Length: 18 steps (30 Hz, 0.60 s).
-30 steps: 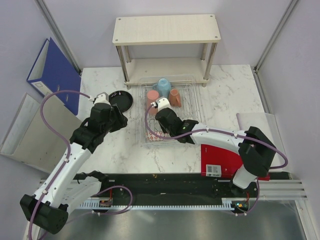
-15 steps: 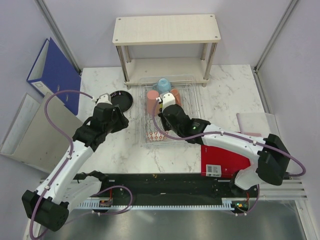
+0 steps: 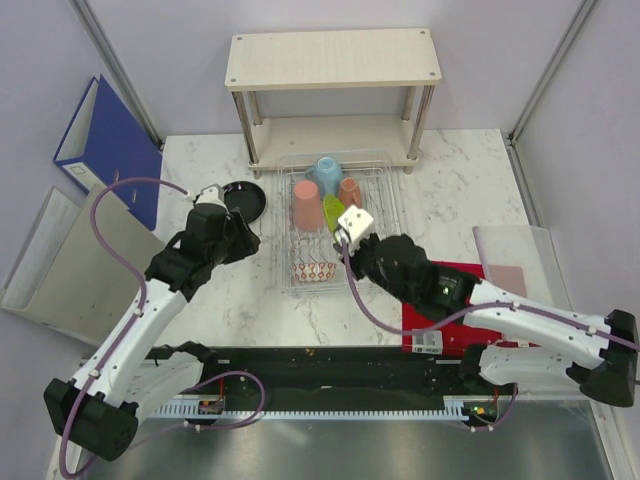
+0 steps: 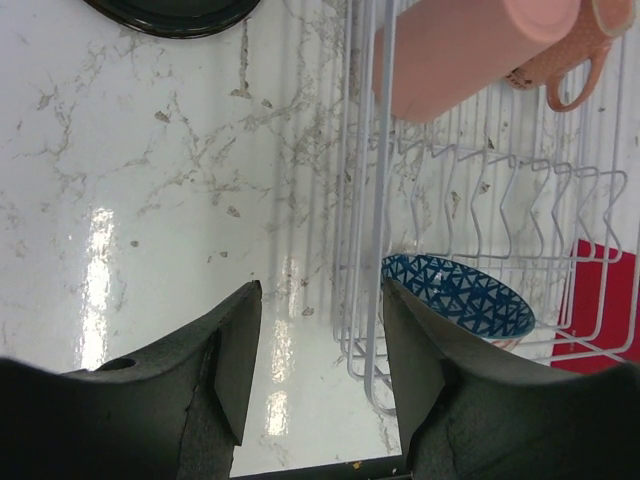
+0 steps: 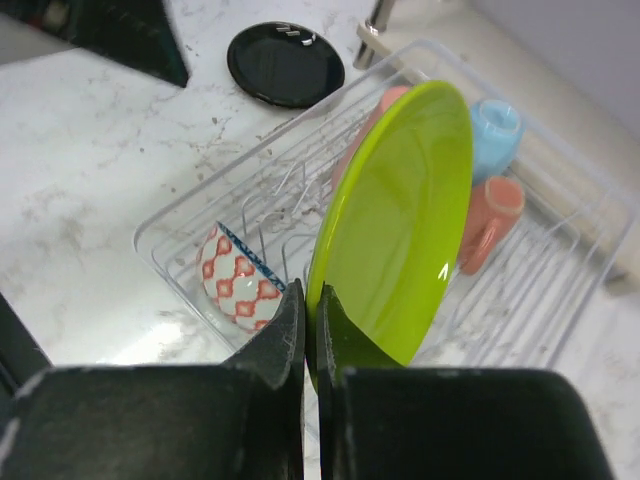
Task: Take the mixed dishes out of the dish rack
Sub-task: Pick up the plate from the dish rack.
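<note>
One lime-green plate [image 5: 400, 220] stands on edge — rim pinched by right pincer [image 5: 311, 308].

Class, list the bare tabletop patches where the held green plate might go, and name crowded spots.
Bare marble right of the dish rack, behind the red board; another strip in front of the rack. Crowded: inside the rack, and left of it, by the dark plate and left gripper.
</note>
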Motion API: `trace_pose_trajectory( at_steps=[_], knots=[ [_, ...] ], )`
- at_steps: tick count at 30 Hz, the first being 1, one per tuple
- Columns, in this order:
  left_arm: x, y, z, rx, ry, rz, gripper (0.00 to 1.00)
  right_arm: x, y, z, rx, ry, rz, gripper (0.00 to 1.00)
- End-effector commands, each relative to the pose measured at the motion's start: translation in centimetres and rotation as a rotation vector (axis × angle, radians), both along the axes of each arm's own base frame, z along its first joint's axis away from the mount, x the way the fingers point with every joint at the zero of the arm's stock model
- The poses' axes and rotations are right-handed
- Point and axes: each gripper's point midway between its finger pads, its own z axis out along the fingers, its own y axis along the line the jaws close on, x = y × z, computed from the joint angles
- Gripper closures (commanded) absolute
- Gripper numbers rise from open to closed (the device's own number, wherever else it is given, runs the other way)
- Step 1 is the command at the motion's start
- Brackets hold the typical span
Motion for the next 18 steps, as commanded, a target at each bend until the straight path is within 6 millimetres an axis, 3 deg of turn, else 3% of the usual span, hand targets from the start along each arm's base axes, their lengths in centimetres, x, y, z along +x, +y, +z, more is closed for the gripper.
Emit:
trace_pose_trajectory(
  at_steps=[1, 2, 3, 4, 5, 6, 7, 11, 18],
  knots=[
    [1.1, -2.1, 4.3, -0.046, -0.114, -0.123, 0.42, -3.2, -0.7, 0.5, -0.157, -0.349, 0.097, 1.00],
    [0.8, -2.9, 4.6, -0.057, -0.117, -0.177, 0.42, -3.9, -1.4, 0.7, -0.181, -0.403, 0.092, 1.00],
    [0.7, -3.5, 5.2, -0.071, -0.129, -0.216, 0.42, -5.7, -0.6, 0.9, -0.171, -0.463, 0.143, 1.00],
    [0.1, -4.4, 5.7, -0.099, -0.132, -0.277, 0.42, -6.3, -1.3, -0.9, -0.291, -0.552, 0.171, 1.00],
    [-0.2, -4.9, 5.9, -0.096, -0.140, -0.325, 0.42, -7.6, -1.3, -1.5, -0.327, -0.592, 0.181, 1.00],
    [-0.6, -5.4, 6.4, -0.109, -0.148, -0.364, 0.42, -7.8, -1.6, -1.5, -0.346, -0.631, 0.160, 1.00],
    [-1.5, -6.3, 7.0, -0.145, -0.156, -0.433, 0.42, -8.1, -1.8, -3.2, -0.442, -0.671, 0.174, 1.00],
    [-4.0, -7.9, 8.0, -0.194, -0.174, -0.592, 0.41, -9.2, -1.9, -5.4, -0.590, -0.754, 0.172, 1.00],
    [-7.9, -8.1, 6.2, -0.222, -0.131, -0.693, 0.41, -9.5, -0.8, -6.7, -0.663, -0.818, 0.184, 1.00]
  ],
)
